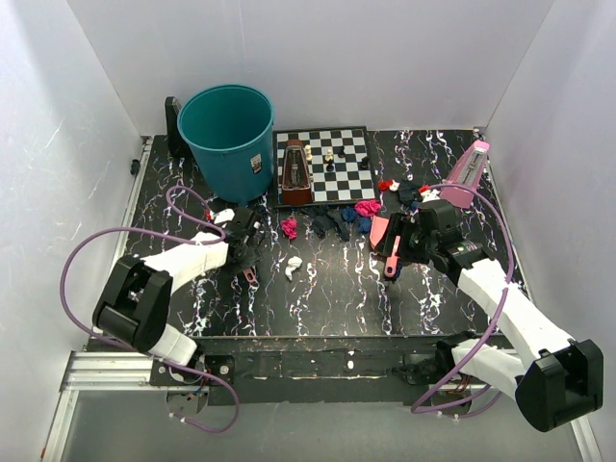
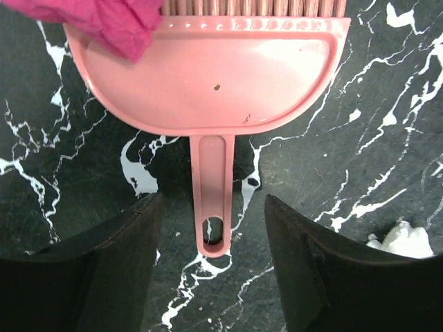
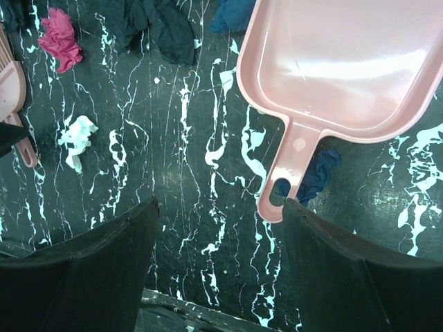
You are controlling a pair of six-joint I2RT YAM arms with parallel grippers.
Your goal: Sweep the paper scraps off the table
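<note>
Paper scraps lie mid-table [image 1: 318, 289]: a magenta wad [image 1: 289, 228], a white wad [image 1: 294, 265], dark blue wads [image 1: 327, 223], another magenta wad [image 1: 367, 207] and red bits [image 1: 385, 184]. My left gripper [image 1: 245, 255] is open over a pink hand brush [image 2: 208, 76], its fingers either side of the handle end [image 2: 211, 228], not touching. A magenta wad [image 2: 118, 21] lies at the brush's corner. My right gripper [image 1: 416, 248] is open beside a pink dustpan [image 3: 346, 62]. The dustpan handle [image 3: 287, 173] ends at my right finger, with a dark blue wad [image 3: 320, 173] under it.
A teal bin [image 1: 229, 135] stands at the back left. A chessboard [image 1: 346, 178] with pieces and a brown metronome [image 1: 295, 173] are at the back centre. A pink metronome [image 1: 467, 173] is at the back right. White walls enclose three sides.
</note>
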